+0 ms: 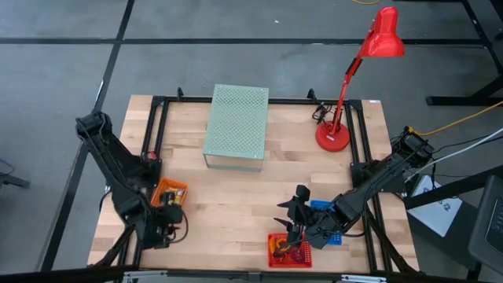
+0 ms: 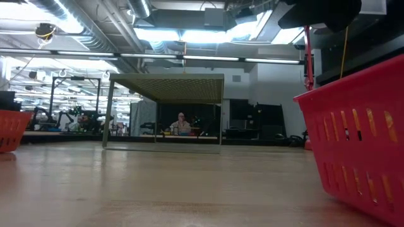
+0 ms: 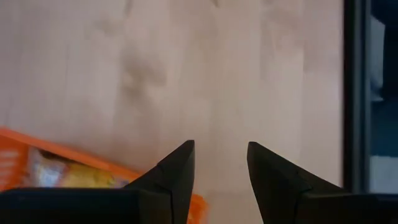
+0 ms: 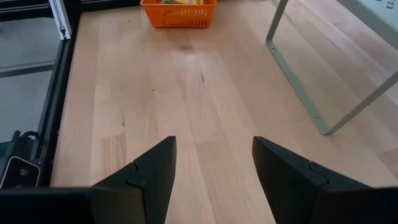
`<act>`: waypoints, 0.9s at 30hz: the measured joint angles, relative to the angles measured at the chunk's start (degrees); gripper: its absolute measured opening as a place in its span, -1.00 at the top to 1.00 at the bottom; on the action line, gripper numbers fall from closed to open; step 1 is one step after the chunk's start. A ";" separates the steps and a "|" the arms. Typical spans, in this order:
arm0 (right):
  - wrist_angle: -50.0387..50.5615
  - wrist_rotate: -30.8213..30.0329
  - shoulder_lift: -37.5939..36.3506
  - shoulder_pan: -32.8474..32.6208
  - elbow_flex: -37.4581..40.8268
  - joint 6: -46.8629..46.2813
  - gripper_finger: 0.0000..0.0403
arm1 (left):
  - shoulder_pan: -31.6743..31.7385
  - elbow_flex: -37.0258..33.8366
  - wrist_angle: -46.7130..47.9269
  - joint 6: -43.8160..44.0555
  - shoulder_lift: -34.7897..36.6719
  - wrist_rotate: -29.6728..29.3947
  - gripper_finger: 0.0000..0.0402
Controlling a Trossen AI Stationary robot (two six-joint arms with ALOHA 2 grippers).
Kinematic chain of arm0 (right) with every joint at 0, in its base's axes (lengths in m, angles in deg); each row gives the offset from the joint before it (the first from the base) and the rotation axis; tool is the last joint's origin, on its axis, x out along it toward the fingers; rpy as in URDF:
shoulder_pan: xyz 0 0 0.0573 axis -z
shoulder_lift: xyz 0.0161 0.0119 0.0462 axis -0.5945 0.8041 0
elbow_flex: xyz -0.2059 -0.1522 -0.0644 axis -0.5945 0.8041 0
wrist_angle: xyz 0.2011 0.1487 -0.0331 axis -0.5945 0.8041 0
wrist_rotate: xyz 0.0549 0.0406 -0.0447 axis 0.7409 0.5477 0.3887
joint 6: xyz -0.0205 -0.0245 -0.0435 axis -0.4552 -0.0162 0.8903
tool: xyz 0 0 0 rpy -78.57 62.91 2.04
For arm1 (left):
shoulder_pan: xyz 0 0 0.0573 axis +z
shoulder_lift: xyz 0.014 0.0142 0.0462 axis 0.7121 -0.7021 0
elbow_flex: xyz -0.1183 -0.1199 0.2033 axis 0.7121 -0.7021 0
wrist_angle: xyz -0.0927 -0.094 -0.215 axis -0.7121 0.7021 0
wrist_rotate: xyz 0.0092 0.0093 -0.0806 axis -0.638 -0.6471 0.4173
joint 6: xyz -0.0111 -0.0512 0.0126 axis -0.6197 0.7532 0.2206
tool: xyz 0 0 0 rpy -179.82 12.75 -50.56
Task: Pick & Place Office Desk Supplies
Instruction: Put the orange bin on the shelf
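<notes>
Above the red basket [image 1: 288, 253] my right hand [image 1: 292, 228] hangs half open, empty; beside the orange basket [image 1: 170, 191] my left hand [image 3: 221, 165] is partly open, holding nothing. Only the low view shows a seated person [image 2: 181, 123].

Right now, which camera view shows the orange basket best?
The right wrist view: the orange basket stands unobstructed across the bare table, one mesh wall facing and yellow contents visible. The high view shows it partly covered by the left arm. The left wrist view catches only a corner, and the low view a cropped edge.
</notes>
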 joint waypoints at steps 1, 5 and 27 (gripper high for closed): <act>0.00 0.00 0.01 0.00 0.00 0.01 -0.07 | -0.87 1.33 1.43 0.92 -1.02 0.43 0.29; 0.00 0.00 0.01 0.00 0.00 -0.01 -0.07 | -3.93 7.03 9.91 4.43 -5.42 2.12 0.29; -0.04 0.00 0.05 0.00 0.00 -4.73 -0.07 | -8.50 11.31 26.18 5.34 -14.38 8.35 0.29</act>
